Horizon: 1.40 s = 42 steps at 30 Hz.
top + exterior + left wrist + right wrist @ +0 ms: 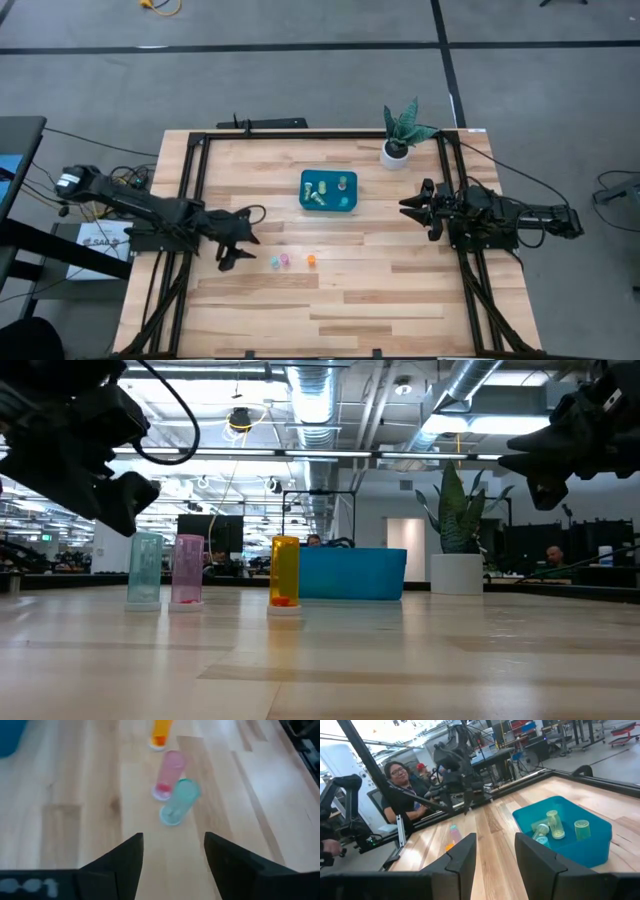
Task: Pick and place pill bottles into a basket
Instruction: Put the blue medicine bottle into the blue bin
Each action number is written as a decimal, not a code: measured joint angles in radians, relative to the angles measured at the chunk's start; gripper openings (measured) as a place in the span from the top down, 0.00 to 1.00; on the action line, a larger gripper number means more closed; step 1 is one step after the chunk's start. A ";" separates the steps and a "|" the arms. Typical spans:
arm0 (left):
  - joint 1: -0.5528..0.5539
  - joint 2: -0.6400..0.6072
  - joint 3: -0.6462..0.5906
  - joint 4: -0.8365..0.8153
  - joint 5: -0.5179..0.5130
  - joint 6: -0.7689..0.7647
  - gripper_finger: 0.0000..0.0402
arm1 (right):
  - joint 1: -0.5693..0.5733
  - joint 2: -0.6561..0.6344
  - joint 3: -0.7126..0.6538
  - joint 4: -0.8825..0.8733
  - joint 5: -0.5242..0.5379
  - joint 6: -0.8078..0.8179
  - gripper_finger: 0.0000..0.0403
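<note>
Three small bottles stand upright in a row on the table: a green one [275,262], a pink one [285,260] and an orange one [311,260]. They also show in the low view: the green bottle [145,570], the pink bottle [187,571], the orange bottle [285,574]. The teal basket [329,191] holds several bottles [555,824]. My left gripper [243,240] is open and empty, just left of the green bottle [179,802]. My right gripper [410,207] is open and empty, right of the basket [592,847].
A white pot with a green plant [400,140] stands at the table's far right, behind my right gripper. A black frame [190,180] runs along the table's left, far and right sides. A person [402,780] sits beyond the table's left side.
</note>
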<state>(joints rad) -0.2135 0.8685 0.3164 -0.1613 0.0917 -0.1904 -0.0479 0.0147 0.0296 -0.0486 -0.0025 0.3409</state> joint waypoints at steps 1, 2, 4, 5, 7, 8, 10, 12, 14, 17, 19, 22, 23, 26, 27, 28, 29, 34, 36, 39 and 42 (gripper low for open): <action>-0.013 0.022 0.000 0.029 -0.001 0.010 0.50 | 0.000 0.000 0.000 0.000 0.000 0.000 0.68; -0.025 0.043 0.000 0.057 -0.010 0.016 0.49 | 0.000 0.000 0.000 0.000 0.000 0.000 0.68; -0.040 0.079 0.000 0.106 -0.049 0.019 0.49 | 0.000 0.000 0.000 0.000 0.000 0.000 0.68; -0.044 0.093 0.000 0.127 -0.073 0.018 0.49 | 0.000 0.000 0.000 0.000 0.000 0.000 0.68; -0.046 0.120 0.000 0.166 -0.098 0.017 0.49 | 0.000 0.000 0.000 0.000 0.000 0.000 0.68; -0.047 0.132 0.000 0.184 -0.098 0.017 0.49 | 0.000 0.000 0.000 0.000 0.000 0.000 0.68; -0.048 0.153 0.000 0.209 -0.093 0.019 0.49 | 0.000 0.000 0.000 0.000 0.000 0.000 0.68; -0.048 0.177 0.000 0.230 -0.077 0.025 0.49 | 0.000 0.000 0.000 0.000 0.000 0.000 0.68; -0.049 0.198 0.002 0.248 -0.057 0.028 0.49 | 0.000 0.000 0.000 0.000 0.000 0.000 0.68; -0.066 0.233 0.024 0.249 -0.048 0.046 0.49 | 0.000 0.000 0.000 0.000 0.000 0.000 0.68; -0.075 0.253 0.041 0.251 -0.053 0.070 0.49 | 0.000 0.000 0.000 0.000 0.000 0.000 0.68; -0.076 0.271 0.057 0.251 -0.053 0.105 0.49 | 0.000 0.000 0.000 0.000 0.000 0.000 0.68; -0.075 0.275 0.059 0.251 -0.053 0.114 0.49 | 0.000 0.000 0.000 0.000 0.000 0.000 0.68; -0.075 0.278 0.061 0.250 -0.053 0.119 0.49 | 0.000 0.000 0.000 0.000 0.000 0.000 0.68; -0.075 0.278 0.061 0.250 -0.053 0.119 0.49 | 0.000 0.000 0.000 0.000 0.000 0.000 0.68; -0.075 0.278 0.061 0.250 -0.054 0.119 0.49 | 0.000 0.000 0.000 0.000 0.000 0.000 0.68; -0.075 0.278 0.061 0.250 -0.056 0.119 0.49 | 0.000 0.000 0.000 0.000 0.000 0.000 0.68; -0.075 0.278 0.061 0.250 -0.087 0.119 0.49 | 0.000 0.000 0.000 0.000 0.000 0.000 0.68; -0.075 0.279 0.061 0.251 -0.101 0.118 0.49 | 0.000 0.000 0.000 0.000 0.000 0.000 0.68; -0.075 0.298 0.061 0.249 -0.104 0.115 0.49 | 0.000 0.000 0.000 0.000 0.000 0.000 0.68; -0.075 0.329 0.061 0.263 -0.104 0.108 0.49 | 0.000 0.000 0.000 0.000 0.000 0.000 0.68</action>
<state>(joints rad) -0.2886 1.1973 0.3771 0.1019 -0.0124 -0.0822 -0.0479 0.0146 0.0296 -0.0488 -0.0022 0.3412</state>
